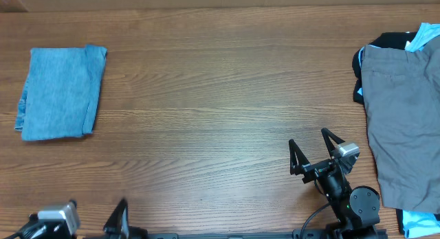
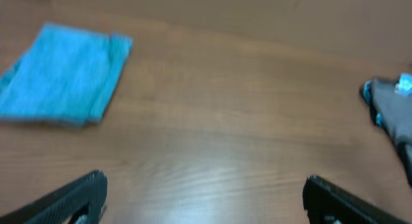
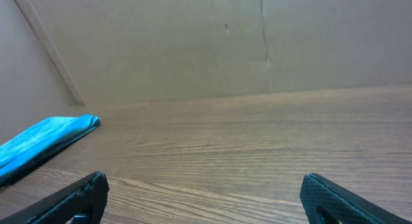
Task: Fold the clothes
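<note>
The light-blue denim jeans (image 1: 60, 93) lie folded in a neat rectangle at the table's left; they also show in the left wrist view (image 2: 61, 76) and at the left edge of the right wrist view (image 3: 42, 141). Grey trousers (image 1: 402, 122) lie spread at the right edge over a black garment (image 1: 388, 41) and a pale-blue garment (image 1: 426, 36). My left gripper (image 2: 203, 192) is open and empty at the front left edge. My right gripper (image 1: 309, 148) is open and empty at the front right, beside the grey trousers.
The wooden table (image 1: 220, 95) runs bare between the two garment spots. A beige wall (image 3: 225, 37) stands behind the table's far edge. A bit of pale-blue cloth (image 1: 418, 222) shows at the front right corner.
</note>
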